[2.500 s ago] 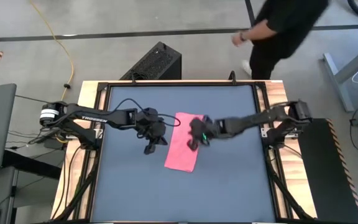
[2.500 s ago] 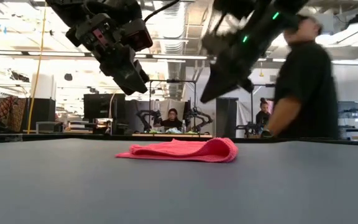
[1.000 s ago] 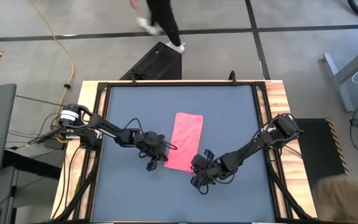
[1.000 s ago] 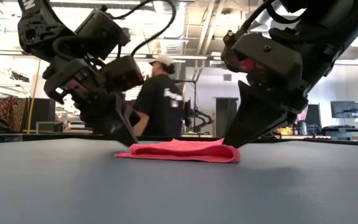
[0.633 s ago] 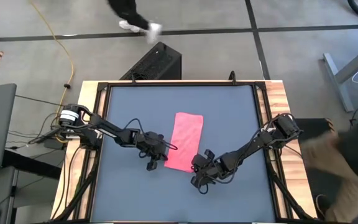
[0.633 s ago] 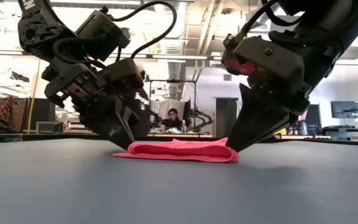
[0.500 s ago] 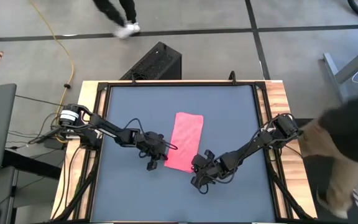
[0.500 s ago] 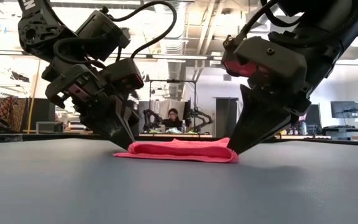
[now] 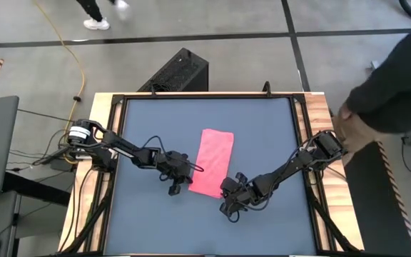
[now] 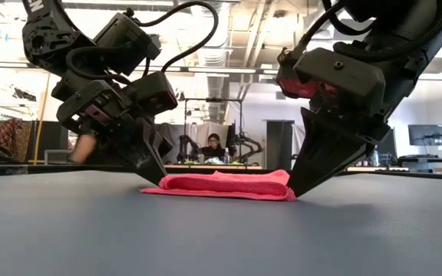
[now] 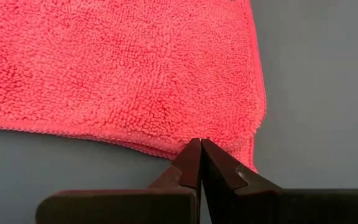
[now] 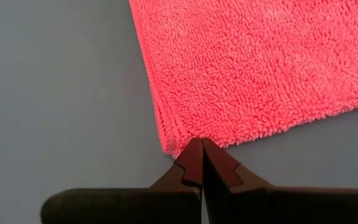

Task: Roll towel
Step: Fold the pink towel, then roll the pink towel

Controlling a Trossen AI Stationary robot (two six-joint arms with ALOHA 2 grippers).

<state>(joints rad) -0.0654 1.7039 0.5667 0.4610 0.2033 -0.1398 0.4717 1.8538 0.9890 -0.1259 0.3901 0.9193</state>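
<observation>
Since two and a half seconds ago, both our arms have dropped from above the towel [image 9: 213, 162] to its near end, and over the last second they have barely shifted. We see the pink cloth lying folded into a long strip near the middle of the dark grey table [image 9: 262, 121], slightly tilted, its far end toward the back edge.

Our left gripper [image 9: 176, 187] sits at the near left corner of the towel, fingers pressed together with the tips meeting right at the cloth's edge; in the left wrist view the closed tips [image 11: 199, 148] touch the folded hem, though we cannot tell whether any fabric is pinched between them. Our right gripper [image 9: 226, 207] is at the near right corner, likewise closed, its tips [image 12: 199, 145] touching the corner of the folded layers.

In the low view both grippers angle down to the tabletop on either side of the flat towel [image 10: 225, 185]. A person [image 9: 394, 64] stands beside the table's right edge.
</observation>
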